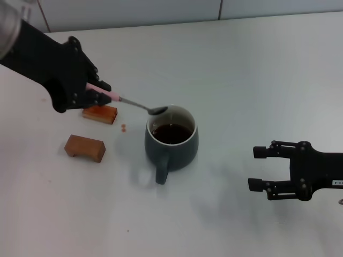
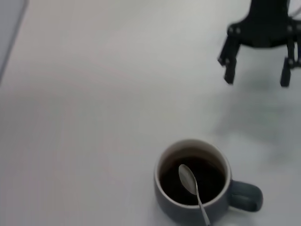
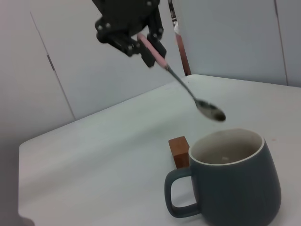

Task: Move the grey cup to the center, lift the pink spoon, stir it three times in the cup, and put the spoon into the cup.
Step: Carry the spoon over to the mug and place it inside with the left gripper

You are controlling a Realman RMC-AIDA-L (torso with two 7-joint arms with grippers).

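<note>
The pink spoon (image 1: 134,103) – silver bowl, pale handle – is clamped by the left tool (image 1: 101,93) above the grey cup (image 1: 171,140) (dark liquid inside); the right tool (image 1: 259,168) is held apart.

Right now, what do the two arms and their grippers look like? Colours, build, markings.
Both are matte black. The left gripper is a blocky housing with small round fasteners and short squared jaws. The right gripper has two slim parallel jaws on a boxy black body bearing a small white label.

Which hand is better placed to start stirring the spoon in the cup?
Left. The left hand already grips the pink spoon, whose bowl hangs above the grey cup. The right hand sits open, empty, off to the side.
</note>
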